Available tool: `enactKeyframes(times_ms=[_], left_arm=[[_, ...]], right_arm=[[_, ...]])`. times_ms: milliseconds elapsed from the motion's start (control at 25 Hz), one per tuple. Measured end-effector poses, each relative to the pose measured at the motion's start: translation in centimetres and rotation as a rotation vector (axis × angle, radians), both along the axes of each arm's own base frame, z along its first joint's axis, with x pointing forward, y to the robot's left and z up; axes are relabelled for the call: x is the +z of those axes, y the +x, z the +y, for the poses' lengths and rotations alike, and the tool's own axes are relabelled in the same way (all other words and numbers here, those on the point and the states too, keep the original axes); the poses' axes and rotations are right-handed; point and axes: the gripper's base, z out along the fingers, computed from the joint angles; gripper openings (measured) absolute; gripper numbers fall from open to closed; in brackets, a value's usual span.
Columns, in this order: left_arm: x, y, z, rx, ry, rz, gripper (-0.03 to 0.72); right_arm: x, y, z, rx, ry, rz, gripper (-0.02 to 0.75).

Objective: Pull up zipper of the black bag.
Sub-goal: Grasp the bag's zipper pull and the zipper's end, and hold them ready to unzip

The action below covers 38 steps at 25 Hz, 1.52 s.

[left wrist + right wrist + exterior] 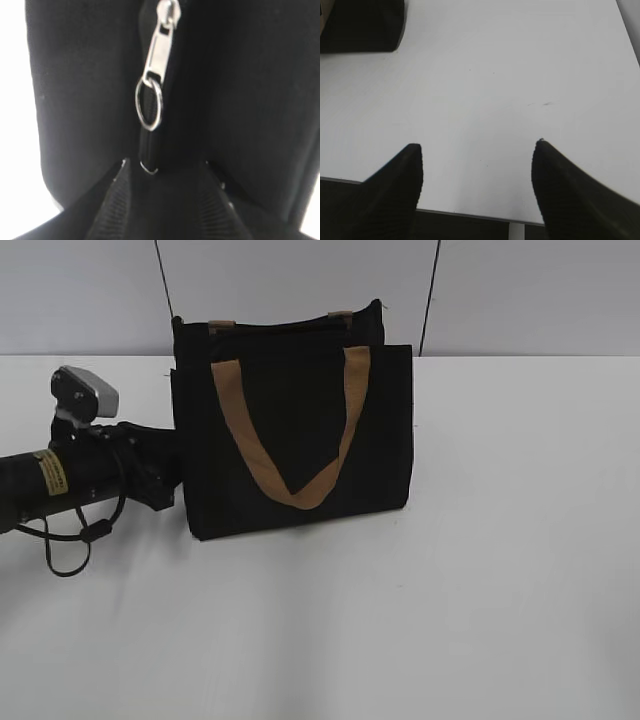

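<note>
Our left gripper (165,172), jaws apart, faces the black bag (290,440), the zipper (156,70) running lengthwise straight ahead of it.

The work surface is a white table (480,570) with a smooth, matte top, extending across the full width of the exterior view. Behind it stands a pale grey wall (80,295), meeting the table's far edge in a straight horizontal line. Two thin dark lines (431,295) run down the wall, slanting slightly. Lighting is even and diffuse, with soft shadows. In the right wrist view, the table's near edge (470,214) shows as a dark strip, and the top carries a few faint marks (545,104).
</note>
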Motion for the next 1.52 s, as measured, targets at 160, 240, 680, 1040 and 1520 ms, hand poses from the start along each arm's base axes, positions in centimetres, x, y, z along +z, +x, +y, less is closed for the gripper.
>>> enactKeyframes(times_ms=[160, 240, 680, 1040, 1520], left_arm=[[0.2, 0.7, -0.1, 0.001, -0.003, -0.018, 0.337], [0.3, 1.0, -0.1, 0.007, -0.006, -0.027, 0.335], [-0.6, 1.7, -0.2, 0.022, 0.002, -0.006, 0.323], [-0.4, 1.6, -0.6, 0.008, -0.016, -0.018, 0.141], [4.4, 0.6, 0.6, 0.118, 0.087, 0.031, 0.015]], right_arm=[[0.0, 0.0, 0.0, 0.0, 0.0, 0.0, 0.519], [0.0, 0.0, 0.0, 0.0, 0.0, 0.0, 0.519], [0.0, 0.0, 0.0, 0.0, 0.0, 0.0, 0.519], [0.0, 0.0, 0.0, 0.0, 0.0, 0.0, 0.519], [0.0, 0.0, 0.0, 0.0, 0.0, 0.0, 0.519]])
